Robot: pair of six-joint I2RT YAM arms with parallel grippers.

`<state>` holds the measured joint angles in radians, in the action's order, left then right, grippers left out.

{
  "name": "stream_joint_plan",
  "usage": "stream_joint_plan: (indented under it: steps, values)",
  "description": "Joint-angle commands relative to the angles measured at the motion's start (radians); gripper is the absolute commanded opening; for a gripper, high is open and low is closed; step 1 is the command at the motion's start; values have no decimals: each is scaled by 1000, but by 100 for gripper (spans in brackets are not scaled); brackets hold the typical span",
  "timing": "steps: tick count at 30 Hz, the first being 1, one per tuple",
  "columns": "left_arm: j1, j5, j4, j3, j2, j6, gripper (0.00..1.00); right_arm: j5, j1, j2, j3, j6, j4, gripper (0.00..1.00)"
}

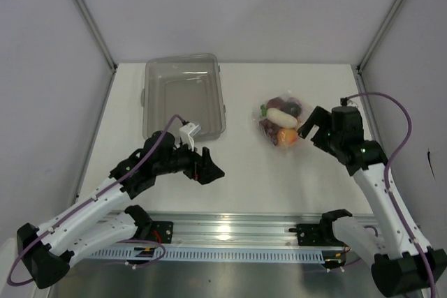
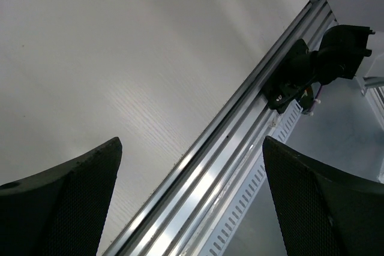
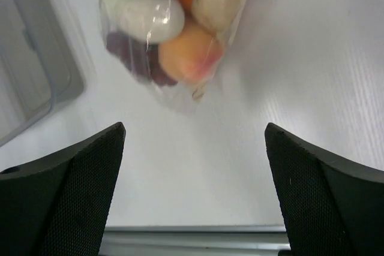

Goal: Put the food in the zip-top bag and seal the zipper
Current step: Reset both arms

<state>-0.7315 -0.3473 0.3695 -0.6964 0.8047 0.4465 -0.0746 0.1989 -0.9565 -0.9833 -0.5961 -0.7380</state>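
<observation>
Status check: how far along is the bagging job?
Done: the food is inside the zip-top bag, the bin empty. In hand: nothing; right gripper open beside the bag, left gripper open over the table. Left: the zipper; these views don't show whether it's sealed.

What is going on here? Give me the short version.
The food sits inside the zip-top bag, which lies on the table beside the clear bin. The right gripper is open next to the bag, holding nothing. The left gripper is open over bare table. Whether the bag is sealed cannot be told.
</observation>
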Motion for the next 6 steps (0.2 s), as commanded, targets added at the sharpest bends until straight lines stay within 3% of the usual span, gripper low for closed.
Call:
stream_joint_plan:
  steps: [1, 6]
  values:
    - [1, -31, -104, 41, -19, 90, 100, -65, 72, 116, 64, -158, -55, 99]
    - [4, -67, -217, 147, -44, 185, 99, -7, 166, 226, 193, -234, -14, 99]
